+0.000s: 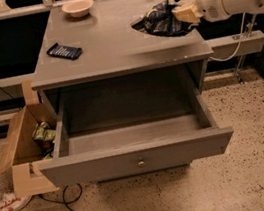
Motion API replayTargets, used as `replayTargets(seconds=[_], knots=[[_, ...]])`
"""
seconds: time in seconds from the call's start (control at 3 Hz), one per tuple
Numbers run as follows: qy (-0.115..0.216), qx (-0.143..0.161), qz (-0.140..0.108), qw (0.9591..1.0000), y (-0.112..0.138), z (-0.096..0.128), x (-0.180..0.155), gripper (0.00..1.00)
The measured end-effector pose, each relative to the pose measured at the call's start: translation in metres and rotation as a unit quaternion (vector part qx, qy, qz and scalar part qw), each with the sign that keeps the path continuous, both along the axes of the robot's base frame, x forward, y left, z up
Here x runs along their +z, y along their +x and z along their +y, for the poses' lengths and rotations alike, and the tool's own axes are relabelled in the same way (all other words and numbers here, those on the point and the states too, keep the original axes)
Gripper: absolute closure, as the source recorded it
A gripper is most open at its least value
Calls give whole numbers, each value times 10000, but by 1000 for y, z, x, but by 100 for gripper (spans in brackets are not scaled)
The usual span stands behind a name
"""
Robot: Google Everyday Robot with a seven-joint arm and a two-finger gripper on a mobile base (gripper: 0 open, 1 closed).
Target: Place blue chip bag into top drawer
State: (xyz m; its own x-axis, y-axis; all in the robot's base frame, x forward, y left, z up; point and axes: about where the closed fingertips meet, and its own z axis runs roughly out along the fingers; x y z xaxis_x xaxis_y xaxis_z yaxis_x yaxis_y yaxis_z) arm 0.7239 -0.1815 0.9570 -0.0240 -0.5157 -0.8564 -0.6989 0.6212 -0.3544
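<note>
The blue chip bag [160, 20], crumpled dark blue foil with pale markings, hangs lifted above the right side of the grey cabinet top [110, 40]. My gripper [183, 13] comes in from the right and is shut on the bag's right end. The top drawer [135, 155] stands pulled out toward the camera, its inside bare, with a small round knob [141, 163] at the centre of its front panel. The bag is up and behind the drawer opening, toward its right half.
A dark calculator-like device [64, 51] lies on the left of the cabinet top. A pale bowl [77, 7] stands at the back. A cardboard box [25, 146] with a green bag stands left of the drawer. A black cable [74, 209] runs on the floor.
</note>
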Motion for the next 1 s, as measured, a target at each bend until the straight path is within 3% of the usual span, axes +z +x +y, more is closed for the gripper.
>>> replayTargets(seconds=[0.33,0.67,1.0], knots=[[-52,266,112,9996,-44,20,-5,100],[-237,507,617,9965,-76,63,-35,100],[-237,508,617,9965,-76,63,-36,100]])
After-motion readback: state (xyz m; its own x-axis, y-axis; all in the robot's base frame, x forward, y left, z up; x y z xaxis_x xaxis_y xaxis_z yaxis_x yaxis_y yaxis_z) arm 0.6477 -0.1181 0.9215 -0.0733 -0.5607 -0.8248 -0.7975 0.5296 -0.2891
